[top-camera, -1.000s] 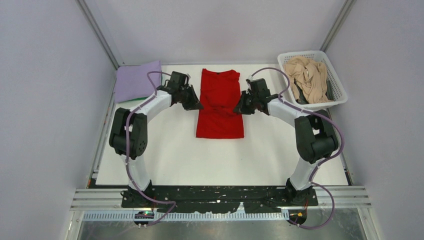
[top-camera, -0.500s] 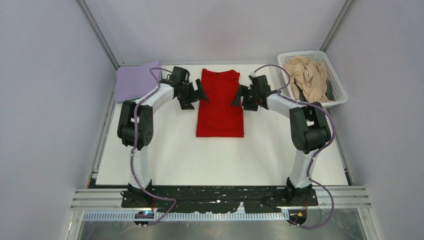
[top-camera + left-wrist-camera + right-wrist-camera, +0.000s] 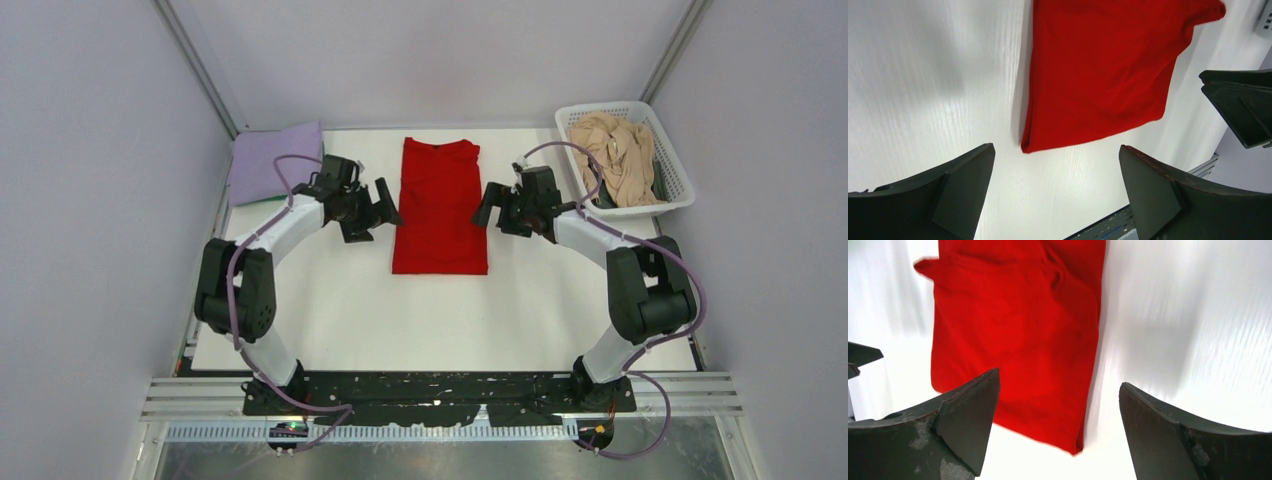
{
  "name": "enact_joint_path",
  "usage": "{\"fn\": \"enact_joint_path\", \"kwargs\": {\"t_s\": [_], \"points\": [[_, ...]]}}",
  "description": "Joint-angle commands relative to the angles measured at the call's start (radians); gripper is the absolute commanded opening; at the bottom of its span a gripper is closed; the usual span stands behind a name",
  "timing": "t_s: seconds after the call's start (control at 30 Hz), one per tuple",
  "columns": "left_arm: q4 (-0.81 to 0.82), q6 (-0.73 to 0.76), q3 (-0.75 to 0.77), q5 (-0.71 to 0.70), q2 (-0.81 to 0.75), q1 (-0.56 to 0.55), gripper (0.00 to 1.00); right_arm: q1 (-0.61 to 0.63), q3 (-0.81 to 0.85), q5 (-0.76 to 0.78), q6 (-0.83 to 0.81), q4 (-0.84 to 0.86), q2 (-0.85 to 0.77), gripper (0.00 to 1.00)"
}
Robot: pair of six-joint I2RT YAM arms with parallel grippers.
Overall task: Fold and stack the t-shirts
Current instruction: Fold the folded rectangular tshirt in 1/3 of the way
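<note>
The left gripper (image 3: 372, 215) is spread wide and holds nothing; it sits just off the left edge of the red t-shirt (image 3: 440, 205), its fingers turned right toward the cloth. The right gripper (image 3: 497, 212) mirrors it off the shirt's right edge, also parted and empty, facing left. In each wrist view the two dark fingers frame bare white table (image 3: 440, 320) and a side edge of the red cloth, with nothing between the pads. The red shirt lies flat in the middle of the table as a narrow rectangle with its sleeves turned in. Its long axis runs near to far, the collar (image 3: 440, 145) at the far end and the hem nearest the arm bases. Each arm rises from its base at the near edge, bows outward at the elbow, and sends its forearm far and inward to the shirt. A folded lavender t-shirt (image 3: 275, 160) lies in the far left corner, well apart from the red one. At far right a beige t-shirt (image 3: 612, 150) is crumpled in a white lattice basket (image 3: 680, 190).
</note>
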Motion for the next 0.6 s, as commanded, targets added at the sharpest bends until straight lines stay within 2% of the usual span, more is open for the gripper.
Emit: {"fn": "enact_joint_path", "kwargs": {"t_s": [0.0, 0.1, 0.23, 0.4, 0.57], "points": [[0.014, 0.02, -0.114, -0.005, -0.082, -0.023, 1.0, 0.044, -0.099, -0.028, -0.004, -0.005, -0.104, 0.95], [0.034, 0.0, -0.183, 0.002, -0.099, -0.043, 1.0, 0.071, -0.141, -0.043, -0.014, 0.021, -0.144, 0.95], [0.065, -0.022, -0.227, 0.022, -0.099, -0.06, 1.0, 0.084, -0.083, -0.071, -0.023, 0.07, -0.117, 0.95], [0.072, -0.033, -0.223, 0.017, -0.095, -0.075, 1.0, 0.09, 0.051, -0.089, -0.007, 0.156, 0.038, 0.95], [0.063, -0.036, -0.216, 0.005, -0.078, -0.076, 1.0, 0.085, 0.245, -0.024, -0.023, 0.159, 0.195, 0.95]]}}
